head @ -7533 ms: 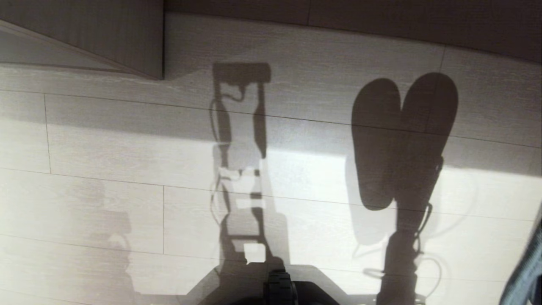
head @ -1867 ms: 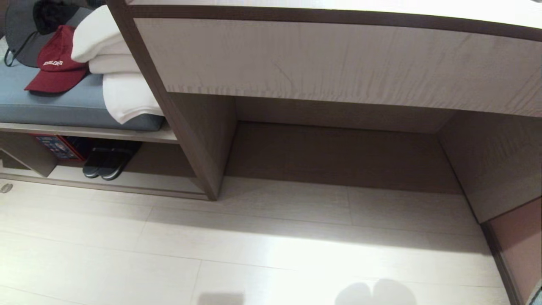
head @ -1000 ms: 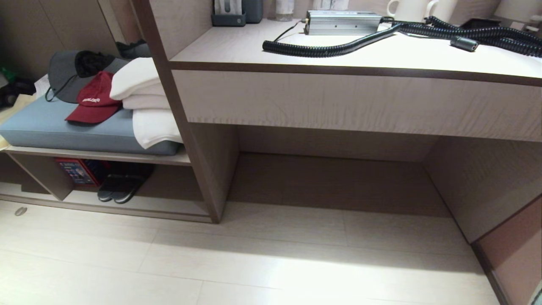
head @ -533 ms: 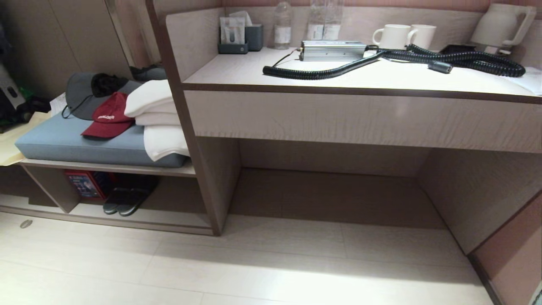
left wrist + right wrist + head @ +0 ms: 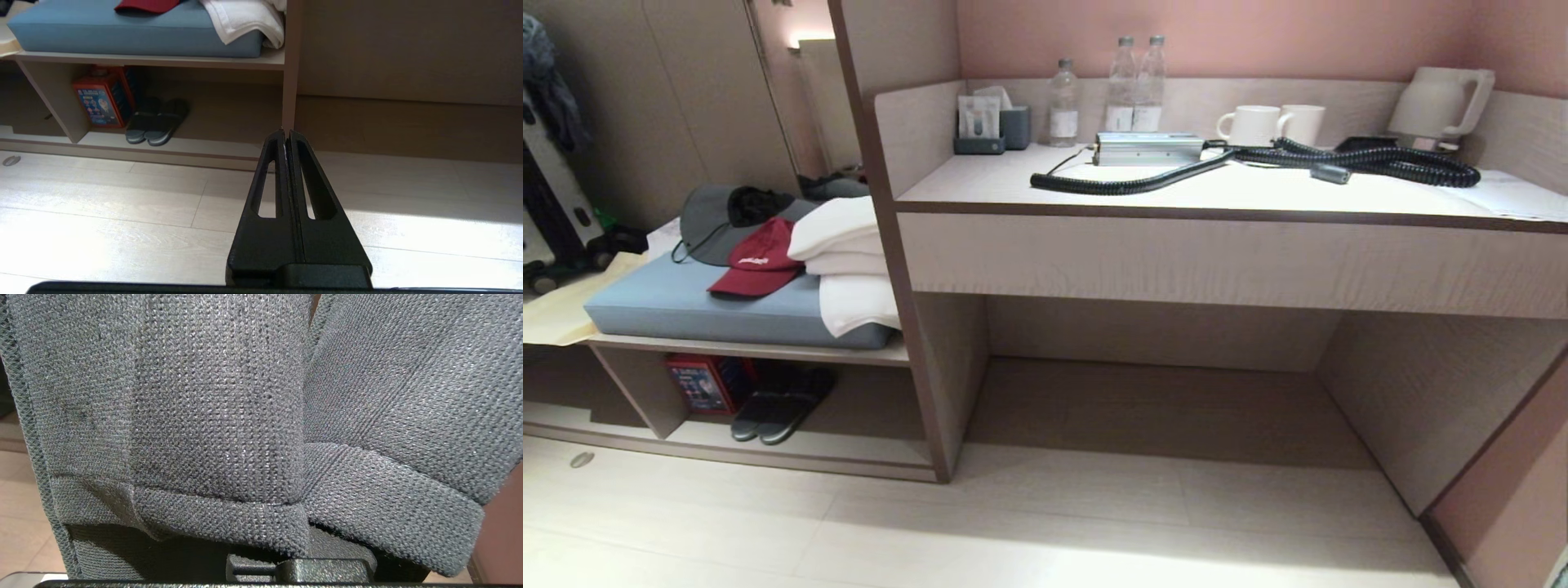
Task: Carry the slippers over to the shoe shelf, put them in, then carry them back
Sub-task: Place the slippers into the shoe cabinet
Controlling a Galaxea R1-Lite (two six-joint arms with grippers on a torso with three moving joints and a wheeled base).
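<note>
Presently, carrying stage: the slippers [image 5: 253, 416] are clamped in the right gripper [image 5: 300, 567], whose jaws are pinched near shut on the fabric at the base of the pair; they fill the right wrist view and hang off to the robot's right, out of the head view.
Left gripper [image 5: 287, 141]: closed on nothing, parked above the floor, facing the furniture.
Shoe shelf [image 5: 768, 453]: low cubby at the left, under the blue cushion [image 5: 686, 302].
Risk, occupied space: a black pair of slippers [image 5: 783, 404] and a red box [image 5: 704, 382] already sit in the cubby, so the grey pair could knock them.
Risk, grip: soft knit may slip from a narrow pinch.
Risk, wrong spot: the wide desk recess [image 5: 1160, 392] lies straight ahead.
Long axis: runs away from the right wrist, both slippers side by side, slightly splayed; which end leads I cannot tell.
</note>
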